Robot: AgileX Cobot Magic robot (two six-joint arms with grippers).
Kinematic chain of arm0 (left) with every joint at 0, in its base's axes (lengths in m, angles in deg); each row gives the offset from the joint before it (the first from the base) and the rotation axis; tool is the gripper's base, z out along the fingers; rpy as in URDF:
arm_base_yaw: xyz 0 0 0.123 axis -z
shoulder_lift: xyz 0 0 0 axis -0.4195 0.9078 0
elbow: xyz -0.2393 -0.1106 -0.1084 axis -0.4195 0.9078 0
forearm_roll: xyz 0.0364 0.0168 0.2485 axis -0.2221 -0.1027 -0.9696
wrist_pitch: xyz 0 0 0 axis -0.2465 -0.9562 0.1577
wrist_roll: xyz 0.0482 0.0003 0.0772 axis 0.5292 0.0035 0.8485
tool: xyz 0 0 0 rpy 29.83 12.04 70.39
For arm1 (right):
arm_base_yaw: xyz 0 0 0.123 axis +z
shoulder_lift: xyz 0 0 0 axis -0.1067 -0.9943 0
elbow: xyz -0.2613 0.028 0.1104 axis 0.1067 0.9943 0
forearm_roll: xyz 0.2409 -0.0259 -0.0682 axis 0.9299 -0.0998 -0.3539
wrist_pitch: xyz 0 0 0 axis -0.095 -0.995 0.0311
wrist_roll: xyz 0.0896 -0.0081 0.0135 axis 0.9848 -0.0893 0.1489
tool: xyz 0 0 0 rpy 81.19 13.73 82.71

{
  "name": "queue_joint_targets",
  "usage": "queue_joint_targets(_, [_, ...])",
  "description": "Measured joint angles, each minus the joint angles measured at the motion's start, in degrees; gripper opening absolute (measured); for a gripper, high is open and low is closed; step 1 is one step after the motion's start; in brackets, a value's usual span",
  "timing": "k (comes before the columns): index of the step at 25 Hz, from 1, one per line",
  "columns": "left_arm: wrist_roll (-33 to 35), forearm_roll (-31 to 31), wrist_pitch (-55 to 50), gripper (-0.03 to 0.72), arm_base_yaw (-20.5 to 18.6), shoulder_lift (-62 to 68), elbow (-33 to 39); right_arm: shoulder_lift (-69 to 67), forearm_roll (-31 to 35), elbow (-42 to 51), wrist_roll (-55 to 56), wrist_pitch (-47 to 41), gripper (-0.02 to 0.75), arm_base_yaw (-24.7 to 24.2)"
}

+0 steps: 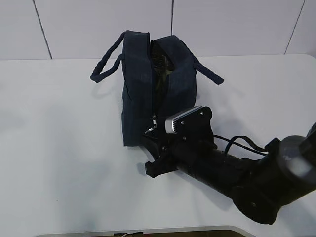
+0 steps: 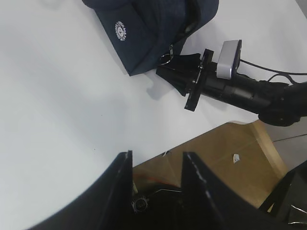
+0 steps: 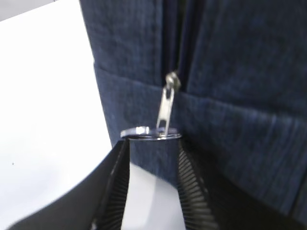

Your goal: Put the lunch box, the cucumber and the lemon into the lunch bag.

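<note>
The dark navy lunch bag (image 1: pixel 138 98) stands upright at the middle back of the white table, its top gaping open; it also shows in the left wrist view (image 2: pixel 144 33). Its zipper slider sits low on the near end, with the metal ring pull (image 3: pixel 151 133) hanging from it. My right gripper (image 3: pixel 151 141) is at the bag's near end (image 1: pixel 150 136), and the ring spans its two fingertips, held level between them. My left gripper (image 2: pixel 156 155) is open and empty over the table's front edge. The lunch box, cucumber and lemon are out of view.
The bag's two looped handles hang out to the left (image 1: pixel 103 69) and right (image 1: pixel 210 74). The right arm's cable (image 1: pixel 237 143) trails over the table. A brown wooden surface (image 2: pixel 225 153) lies beyond the table's front edge.
</note>
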Motion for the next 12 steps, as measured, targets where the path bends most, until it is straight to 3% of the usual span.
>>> queue_joint_targets(12, [0.00,0.20,0.00,0.249,0.00,0.00,0.00,0.00,-0.11,1.31,4.54,1.13,0.283,0.00])
